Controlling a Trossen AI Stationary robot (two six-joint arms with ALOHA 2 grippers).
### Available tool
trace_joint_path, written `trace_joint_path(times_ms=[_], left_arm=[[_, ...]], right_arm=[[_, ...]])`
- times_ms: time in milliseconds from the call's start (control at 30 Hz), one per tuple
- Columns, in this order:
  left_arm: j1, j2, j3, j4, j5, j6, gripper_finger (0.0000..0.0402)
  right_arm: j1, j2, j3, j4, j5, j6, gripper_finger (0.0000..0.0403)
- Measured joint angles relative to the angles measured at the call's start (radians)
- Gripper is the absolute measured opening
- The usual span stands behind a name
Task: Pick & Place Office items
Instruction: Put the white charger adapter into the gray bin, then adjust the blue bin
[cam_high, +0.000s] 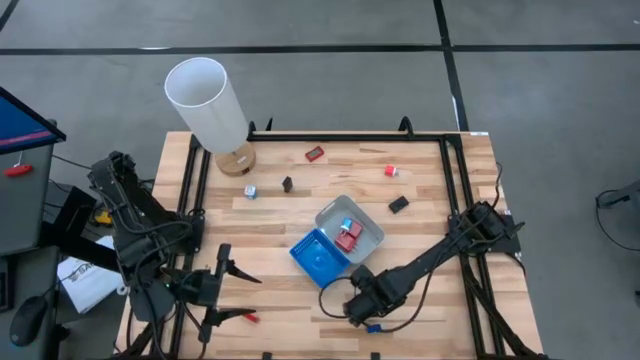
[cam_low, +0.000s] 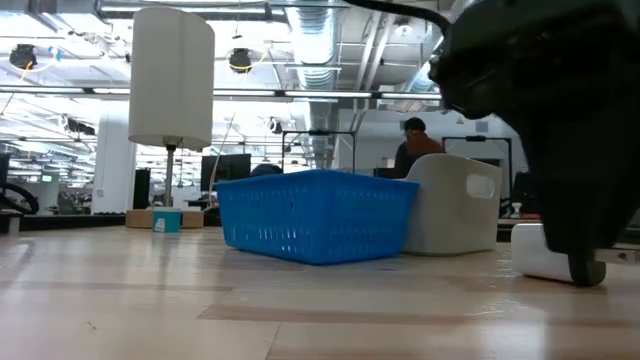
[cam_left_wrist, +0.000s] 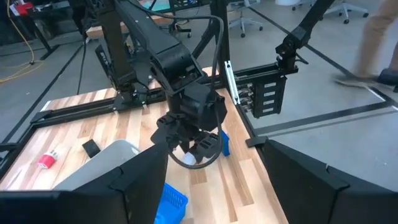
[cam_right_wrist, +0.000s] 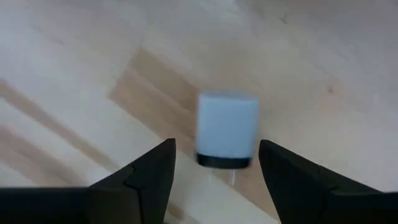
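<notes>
My right gripper (cam_high: 358, 310) is low over the table's near edge, open. Its fingers stand on either side of a small white block with a black base (cam_right_wrist: 227, 127), which rests on the wood; no touch shows. A small blue piece (cam_high: 373, 327) lies beside that gripper. The grey tray (cam_high: 372, 235) holds two red pieces (cam_high: 347, 238) and a blue one (cam_high: 346, 224). The blue tray (cam_high: 318, 256) stands against it. Loose pieces lie on the far half: red (cam_high: 314, 153), red-white (cam_high: 391, 171), black (cam_high: 287, 184), black (cam_high: 398, 204), blue-white (cam_high: 250, 190). My left gripper (cam_high: 248, 298) waits open at the near left, a red piece (cam_high: 250, 318) by it.
A tall white cylinder (cam_high: 208, 100) on a wooden base (cam_high: 236, 158) stands at the far left corner. A black frame (cam_high: 330, 135) runs along the table's far, left and right sides. In the low view, a person (cam_low: 415, 145) sits far behind the trays.
</notes>
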Motion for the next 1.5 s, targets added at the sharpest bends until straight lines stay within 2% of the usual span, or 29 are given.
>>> trace_joint_path(times_ms=[133,333,533,667,733,800,933,1000,1100,1200,1267,1500], left_arm=[[0.0,0.0,0.0,-0.086,0.0,-0.059,0.0246],[-0.024,0.001,0.0,-0.23,0.026,-0.214,0.0218],[-0.075,0.001,0.0,-0.281,0.026,-0.312,0.0204],[-0.104,0.001,0.0,-0.359,0.026,-0.414,0.0198],[-0.118,0.001,0.0,-0.421,0.026,-0.478,0.0194],[-0.13,0.001,0.0,-0.515,0.026,-0.584,0.019],[-0.121,0.001,0.0,-0.825,0.057,-1.047,0.0188],[-0.115,0.001,-0.006,-0.88,0.055,-1.136,0.0191],[-0.112,-0.009,-0.026,-0.857,0.043,-1.157,0.0201],[-0.1,-0.013,-0.054,-0.793,0.023,-1.156,0.021],[-0.087,-0.011,-0.079,-0.738,0.016,-1.139,0.0216],[-0.068,-0.012,-0.138,-0.594,0.011,-1.113,0.022]], right_arm=[[-0.007,0.0,0.0,-0.039,0.005,-0.008,0.0189],[-0.007,-0.003,0.0,-0.003,0.055,-0.032,0.0099],[0.017,-0.004,0.032,-0.011,0.078,-0.032,0.0099],[0.057,-0.004,0.124,-0.048,0.09,-0.026,0.0095],[0.08,-0.004,0.199,-0.089,0.122,-0.014,0.0071],[0.102,-0.004,0.285,-0.156,0.164,-0.001,0.0053],[0.137,-0.004,0.476,-0.304,0.285,0.004,0.0017],[0.151,-0.004,0.569,-0.385,0.348,0.009,0.0002],[0.165,-0.005,0.678,-0.51,0.433,0.048,0.0006],[0.172,-0.005,0.742,-0.639,0.473,0.079,0.0009],[0.172,-0.006,0.753,-0.703,0.471,0.089,0.0007],[0.175,-0.003,0.741,-0.698,0.431,0.085,0.0005]])
